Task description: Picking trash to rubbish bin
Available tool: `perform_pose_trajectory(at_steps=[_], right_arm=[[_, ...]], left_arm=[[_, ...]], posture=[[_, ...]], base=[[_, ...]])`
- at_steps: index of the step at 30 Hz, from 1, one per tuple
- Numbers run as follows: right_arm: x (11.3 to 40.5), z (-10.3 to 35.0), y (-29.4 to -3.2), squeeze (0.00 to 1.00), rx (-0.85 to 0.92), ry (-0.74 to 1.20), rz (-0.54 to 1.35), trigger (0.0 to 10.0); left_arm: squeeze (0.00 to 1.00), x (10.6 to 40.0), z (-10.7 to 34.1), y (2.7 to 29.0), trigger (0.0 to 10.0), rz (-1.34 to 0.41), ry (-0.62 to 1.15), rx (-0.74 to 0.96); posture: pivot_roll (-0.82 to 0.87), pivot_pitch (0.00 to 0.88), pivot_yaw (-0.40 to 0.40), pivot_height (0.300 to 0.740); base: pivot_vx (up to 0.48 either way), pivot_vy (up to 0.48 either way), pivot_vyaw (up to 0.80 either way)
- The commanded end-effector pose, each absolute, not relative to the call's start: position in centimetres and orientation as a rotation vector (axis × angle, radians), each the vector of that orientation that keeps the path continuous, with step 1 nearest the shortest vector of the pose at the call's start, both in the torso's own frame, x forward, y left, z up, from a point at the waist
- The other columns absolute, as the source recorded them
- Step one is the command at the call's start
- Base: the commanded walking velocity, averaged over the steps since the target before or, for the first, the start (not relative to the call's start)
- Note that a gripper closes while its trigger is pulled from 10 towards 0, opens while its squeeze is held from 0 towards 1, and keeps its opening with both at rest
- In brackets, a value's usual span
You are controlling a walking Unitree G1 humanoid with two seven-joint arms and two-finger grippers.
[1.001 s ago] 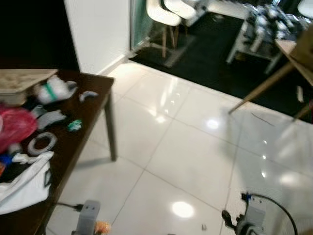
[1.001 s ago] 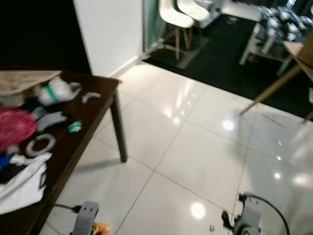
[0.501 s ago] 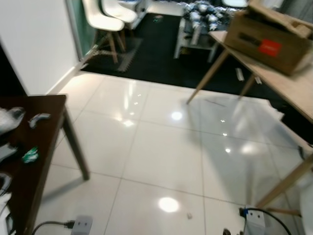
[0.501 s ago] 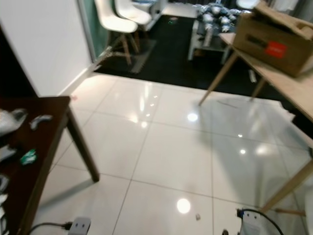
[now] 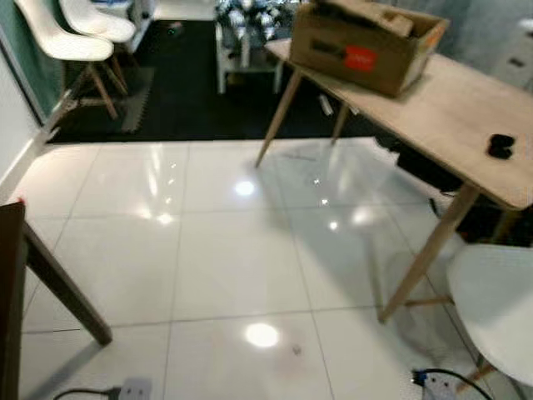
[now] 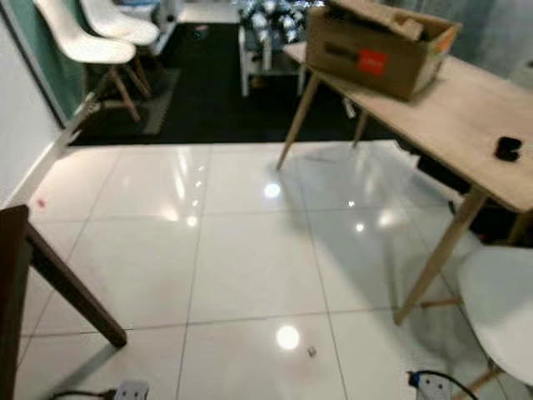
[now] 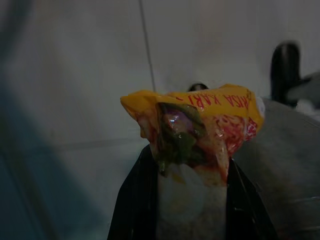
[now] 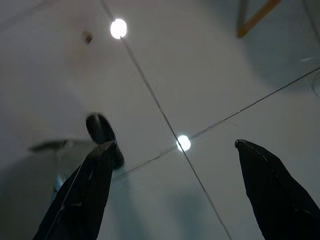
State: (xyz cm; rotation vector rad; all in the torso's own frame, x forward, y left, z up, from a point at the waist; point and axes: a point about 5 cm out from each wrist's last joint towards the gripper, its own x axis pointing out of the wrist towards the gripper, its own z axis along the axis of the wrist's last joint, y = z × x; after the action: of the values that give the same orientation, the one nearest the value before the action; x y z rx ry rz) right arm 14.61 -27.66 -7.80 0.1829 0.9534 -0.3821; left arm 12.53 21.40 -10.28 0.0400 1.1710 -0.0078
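Since the earlier frames our head view has swung to the right: the cluttered dark table that spread across the left has slid almost out of sight, leaving its corner and one leg at the left edge, while a light wooden table now stands across the upper right. That is our camera turning, not the furniture moving.

On the wooden table sits a cardboard box with a red label, and near the table's right end a small black object that we cannot identify. A white chair seat shows at the lower right, two more white chairs stand at the upper left by a dark mat, and a small speck lies on the glossy white floor tiles near a bright light reflection.

Our left gripper is clamped on a crumpled yellow wrapper with red printing (the trash we carry), the packet bunched between the two black fingers and pointing down over the tiles.

Our right gripper hangs low above the floor with its fingers spread wide and nothing between them; a tile joint and two light spots show beyond.
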Motion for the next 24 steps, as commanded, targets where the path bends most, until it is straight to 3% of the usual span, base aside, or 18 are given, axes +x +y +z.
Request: perform_pose_trajectory(at_steps=[1,11,20,24], right_arm=[[13.9,-8.3,-27.2,0.0,0.195,0.983,-0.384,10.0],[14.4,-8.1,-27.0,0.0,0.194,0.97,-0.379,10.0],[15.0,-8.0,-26.7,0.0,0.205,0.946,-0.358,10.0],[15.0,-8.0,-26.7,0.0,0.206,0.944,-0.354,10.0]], left_arm=[[0.0,11.1,-10.8,21.0,10.0,-0.009,1.226,0.03],[0.0,11.5,-10.7,21.2,10.0,0.002,1.214,0.033],[0.0,11.5,-10.6,21.4,10.0,0.013,1.211,0.035],[0.0,11.5,-10.7,21.3,10.0,0.013,1.214,0.029]], posture=[[0.01,0.095,-0.026,0.74],[0.01,0.089,-0.021,0.74],[0.01,0.089,-0.023,0.74],[0.01,0.089,-0.024,0.74]], base=[[0.0,0.0,-0.79],[0.0,0.0,-0.79],[0.0,0.0,0.0],[0.316,0.0,0.0]])
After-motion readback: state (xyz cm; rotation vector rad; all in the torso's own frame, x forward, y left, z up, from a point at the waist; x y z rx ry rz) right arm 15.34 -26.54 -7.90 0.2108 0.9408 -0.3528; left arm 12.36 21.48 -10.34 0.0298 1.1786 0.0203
